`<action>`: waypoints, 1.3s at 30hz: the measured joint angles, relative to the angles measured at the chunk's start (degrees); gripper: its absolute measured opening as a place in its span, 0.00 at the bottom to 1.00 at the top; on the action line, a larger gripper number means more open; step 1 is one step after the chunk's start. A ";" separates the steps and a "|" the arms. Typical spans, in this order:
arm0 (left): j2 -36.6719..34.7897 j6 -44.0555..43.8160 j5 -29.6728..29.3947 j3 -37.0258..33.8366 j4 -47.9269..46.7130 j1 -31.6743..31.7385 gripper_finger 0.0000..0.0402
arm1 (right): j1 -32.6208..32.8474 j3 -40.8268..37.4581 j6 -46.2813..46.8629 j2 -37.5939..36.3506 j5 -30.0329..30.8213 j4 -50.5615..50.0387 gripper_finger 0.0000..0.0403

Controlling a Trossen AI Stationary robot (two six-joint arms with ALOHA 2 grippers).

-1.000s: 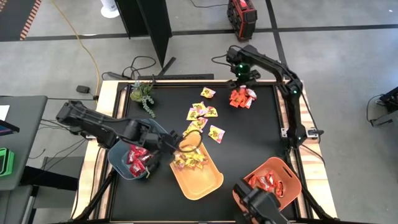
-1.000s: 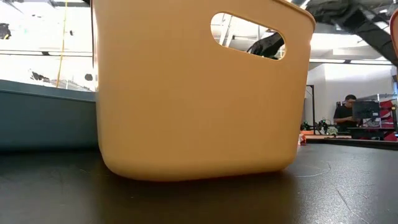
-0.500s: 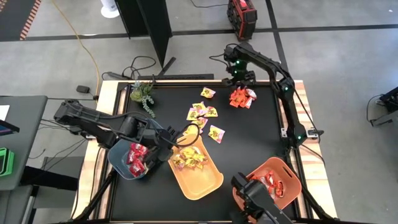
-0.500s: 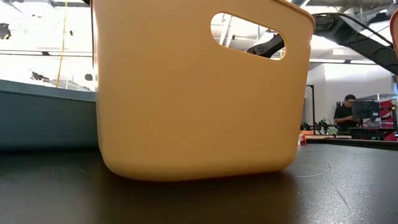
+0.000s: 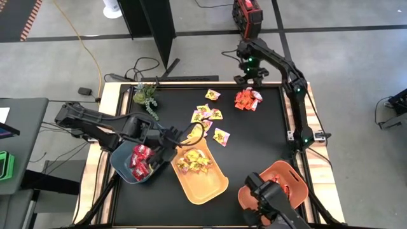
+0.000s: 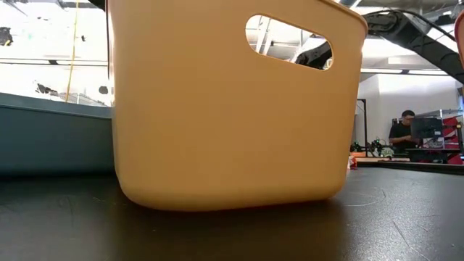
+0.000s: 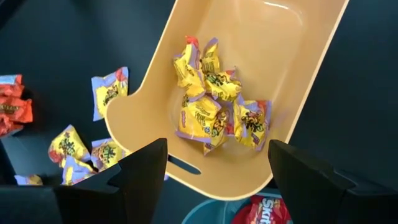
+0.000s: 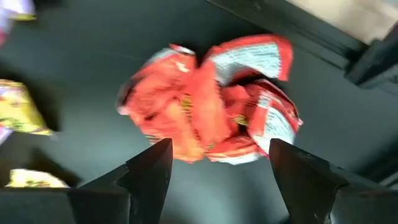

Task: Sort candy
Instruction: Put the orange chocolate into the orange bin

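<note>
Orange-red and white sweets lie heaped at the far right of my black table, and my right gripper hangs just over the far side of that heap with its fingers spread apart and nothing between them. From the right wrist camera the crumpled orange-red wrappers sit directly ahead of the two dark fingers, apart from them

My left gripper is near the left side of the table, at the far end of the yellow bin, between it and the blue-grey bin. Its fingers stand wide and empty. Through the left wrist camera I see a cluster of yellow sweets with pink marks lying inside the yellow bin, and its fingers frame that bin's end

More yellow sweets are loose on the table toward the middle, one further back and one nearer the bin. Deep red sweets fill the blue-grey bin. An orange bin at the near right corner holds orange-red pieces. A green plant sprig rests at the far left corner

At table height the yellow bin's wall blocks nearly everything; a person stands far off in the room behind
</note>
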 joint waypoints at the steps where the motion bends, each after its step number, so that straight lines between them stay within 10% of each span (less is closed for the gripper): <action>1: 0.00 -0.03 0.00 0.00 -0.34 0.11 0.69 | 0.02 -0.91 0.01 0.03 0.81 0.28 0.71; 14: 0.00 0.60 0.00 0.00 -0.27 0.40 0.69 | 0.15 -4.52 -0.28 -0.23 -0.35 2.24 0.68; 31: 0.00 0.43 0.02 0.00 -0.37 0.40 0.69 | 1.50 -5.40 -2.88 -1.62 -1.77 1.21 0.20; 39: 0.00 0.49 0.00 0.00 -0.37 0.48 0.69 | 4.53 -5.27 -4.41 -4.06 -0.54 4.73 0.30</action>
